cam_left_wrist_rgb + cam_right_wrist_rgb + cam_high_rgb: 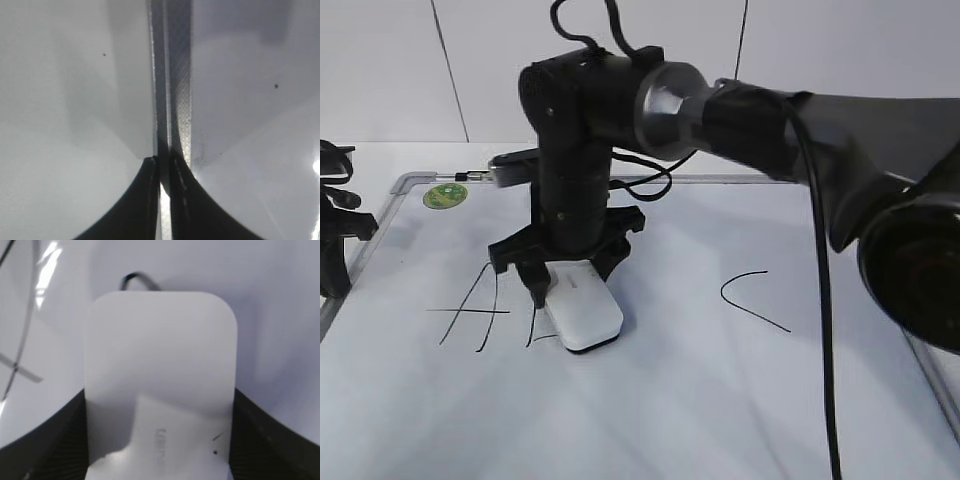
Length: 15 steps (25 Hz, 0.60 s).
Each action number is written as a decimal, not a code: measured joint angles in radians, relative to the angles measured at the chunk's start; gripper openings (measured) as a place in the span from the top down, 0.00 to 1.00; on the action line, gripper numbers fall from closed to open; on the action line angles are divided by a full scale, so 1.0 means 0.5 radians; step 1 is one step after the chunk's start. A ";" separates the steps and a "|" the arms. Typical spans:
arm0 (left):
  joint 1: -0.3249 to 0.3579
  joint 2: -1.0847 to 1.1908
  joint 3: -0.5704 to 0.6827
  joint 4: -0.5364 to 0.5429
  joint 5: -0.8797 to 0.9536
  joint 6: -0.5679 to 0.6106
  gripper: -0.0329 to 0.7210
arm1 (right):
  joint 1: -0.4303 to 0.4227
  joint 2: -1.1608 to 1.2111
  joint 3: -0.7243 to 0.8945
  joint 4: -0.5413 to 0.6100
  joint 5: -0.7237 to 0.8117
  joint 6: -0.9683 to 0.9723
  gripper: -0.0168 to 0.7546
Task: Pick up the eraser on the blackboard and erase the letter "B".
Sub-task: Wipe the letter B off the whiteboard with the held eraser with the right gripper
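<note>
While right gripper (563,285) clamps eraser (582,308) on whiteboard (720,400) beside letter A (475,310), we see left gripper (164,200) closed, empty.

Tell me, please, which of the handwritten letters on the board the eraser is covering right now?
The middle letter "B": only a left stroke shows beside the eraser held by the right gripper. The A and C lie uncovered.
</note>
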 joint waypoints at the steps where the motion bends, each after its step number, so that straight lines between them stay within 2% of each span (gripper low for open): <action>1: 0.000 0.000 0.000 -0.003 0.000 0.000 0.93 | -0.028 0.000 0.000 0.012 -0.012 0.004 0.26; 7: 0.000 0.000 0.000 -0.012 0.000 0.000 0.93 | -0.188 0.000 -0.001 -0.003 -0.043 0.019 0.26; 15: 0.000 0.000 0.000 -0.016 0.000 0.000 0.93 | -0.108 0.029 -0.059 -0.092 -0.012 0.024 0.26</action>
